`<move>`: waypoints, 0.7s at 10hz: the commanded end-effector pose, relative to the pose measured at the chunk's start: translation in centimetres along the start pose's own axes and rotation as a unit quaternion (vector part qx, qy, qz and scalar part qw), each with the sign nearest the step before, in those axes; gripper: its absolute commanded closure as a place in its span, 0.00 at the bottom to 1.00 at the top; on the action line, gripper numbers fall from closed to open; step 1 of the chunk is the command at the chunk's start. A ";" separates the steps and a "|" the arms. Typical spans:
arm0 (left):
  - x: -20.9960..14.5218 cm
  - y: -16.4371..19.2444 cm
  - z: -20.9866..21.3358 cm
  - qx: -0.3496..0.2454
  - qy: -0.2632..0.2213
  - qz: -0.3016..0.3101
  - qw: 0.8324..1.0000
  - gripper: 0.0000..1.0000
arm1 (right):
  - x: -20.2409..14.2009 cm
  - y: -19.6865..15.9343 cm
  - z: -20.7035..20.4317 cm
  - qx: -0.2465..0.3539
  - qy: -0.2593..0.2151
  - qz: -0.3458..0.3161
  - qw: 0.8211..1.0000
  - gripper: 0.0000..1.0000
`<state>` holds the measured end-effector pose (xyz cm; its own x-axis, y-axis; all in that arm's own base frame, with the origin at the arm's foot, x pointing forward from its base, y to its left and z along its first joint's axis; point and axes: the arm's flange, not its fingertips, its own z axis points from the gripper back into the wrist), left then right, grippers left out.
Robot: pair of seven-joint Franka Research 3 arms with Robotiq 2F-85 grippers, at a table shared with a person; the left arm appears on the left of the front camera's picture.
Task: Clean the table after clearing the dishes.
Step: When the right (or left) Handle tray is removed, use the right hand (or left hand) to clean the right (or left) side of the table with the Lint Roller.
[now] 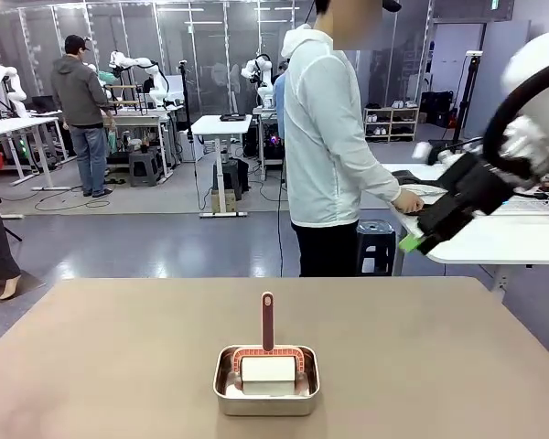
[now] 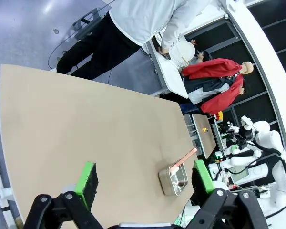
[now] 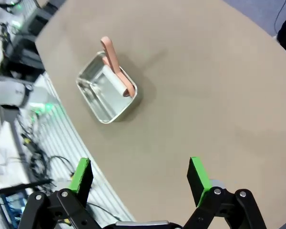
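Both jaws apart, left end effector [image 2: 144,175], right end effector [image 3: 139,174], table [image 1: 119,347] below

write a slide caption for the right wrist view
Jaws open, the right gripper hangs above the tan table, where a pink-handled roller rests in a steel pan.

Smooth, matt tan table [image 1: 110,357]; on it a shiny metal pan [image 1: 266,405]; in the pan, a roller [image 1: 268,370] with a pinkish plastic handle.
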<state>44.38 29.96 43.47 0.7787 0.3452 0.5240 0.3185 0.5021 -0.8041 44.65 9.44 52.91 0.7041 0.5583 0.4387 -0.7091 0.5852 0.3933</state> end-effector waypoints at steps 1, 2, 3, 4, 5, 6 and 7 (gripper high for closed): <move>-0.1 -0.2 0.2 0.002 0.002 0.004 1.000 0.00 | 0.0 -0.4 -2.2 -0.042 0.004 0.051 0.998 0.00; -0.1 -0.2 0.2 0.002 0.002 0.004 1.000 0.00 | -0.2 -0.6 -2.9 -0.050 0.009 0.048 0.998 0.00; -0.1 -0.2 0.2 0.002 0.002 0.004 1.000 0.00 | -1.2 -0.9 -2.8 -0.064 0.018 0.052 0.996 0.00; -0.1 -0.2 0.2 0.002 0.002 0.004 1.000 0.00 | 0.9 0.3 -2.9 -0.034 0.016 0.037 0.999 0.00; -0.1 -0.2 0.2 0.002 0.002 0.004 1.000 0.00 | 0.9 0.3 -2.9 -0.034 0.016 0.037 0.999 0.00; -0.1 -0.2 0.2 0.002 0.002 0.004 1.000 0.00 | 0.9 0.3 -2.9 -0.034 0.016 0.037 0.999 0.00; -0.1 -0.2 0.2 0.002 0.002 0.004 1.000 0.00 | 0.9 0.3 -2.9 -0.034 0.016 0.037 0.999 0.00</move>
<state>44.38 29.96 43.46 0.7788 0.3451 0.5239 0.3185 0.5020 -0.8041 45.23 11.48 50.78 0.6402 0.6299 0.4397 -0.7646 0.5778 0.2856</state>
